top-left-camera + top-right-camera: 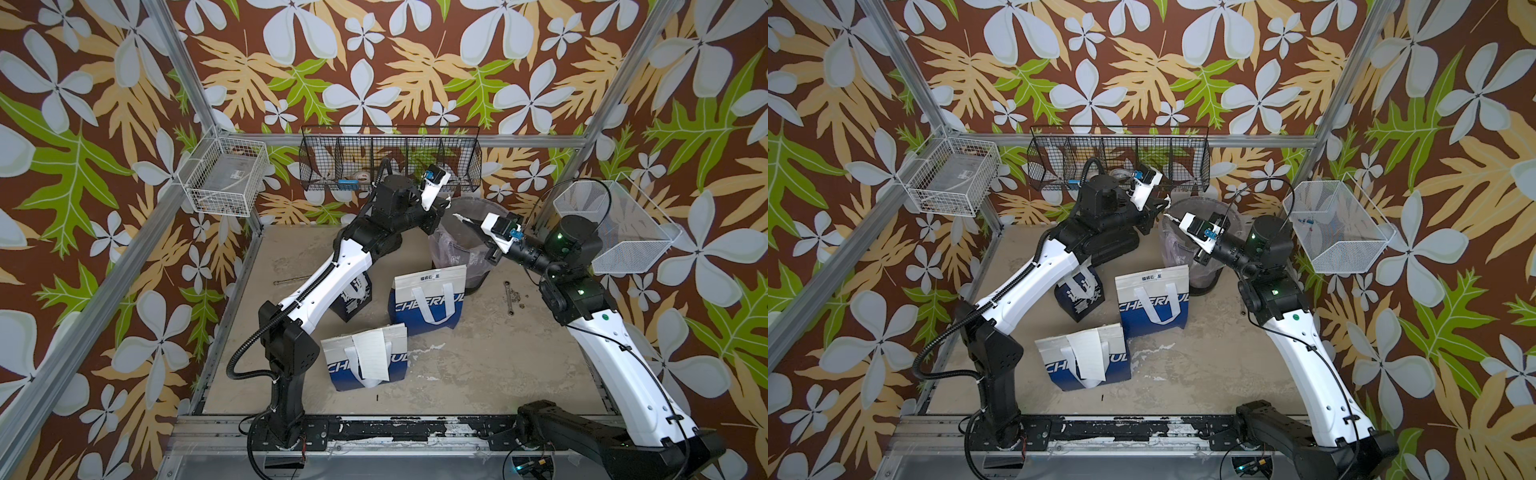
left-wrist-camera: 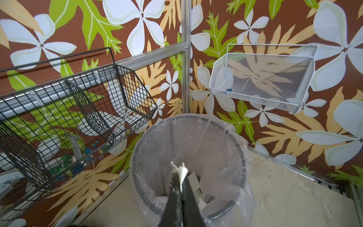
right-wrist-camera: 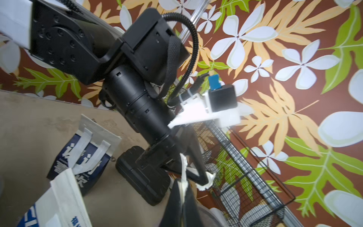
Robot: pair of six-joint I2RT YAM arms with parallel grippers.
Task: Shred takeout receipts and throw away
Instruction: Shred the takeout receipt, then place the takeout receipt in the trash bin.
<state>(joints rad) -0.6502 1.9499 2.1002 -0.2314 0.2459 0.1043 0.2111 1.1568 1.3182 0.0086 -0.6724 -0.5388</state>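
1 intact receipt (image 1: 371,353), white and faintly lined, lies on the front bag (image 1: 345,376). The left gripper (image 1: 447,203) and right gripper (image 1: 458,216) each pinch a torn white scrap (image 2: 181,170), tips close but apart, over the bin (image 2: 149,133). Bare tabletop (image 1: 498,353) lies right of the bags.

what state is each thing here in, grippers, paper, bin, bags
black mesh bin with clear liner: holds torn white pieces
left gripper: shut on torn white paper scrap, above the bin
right gripper: shut on thin white paper strip
white lined receipt: whole, lying on front blue-and-white bag
rear blue-and-white bag: upright
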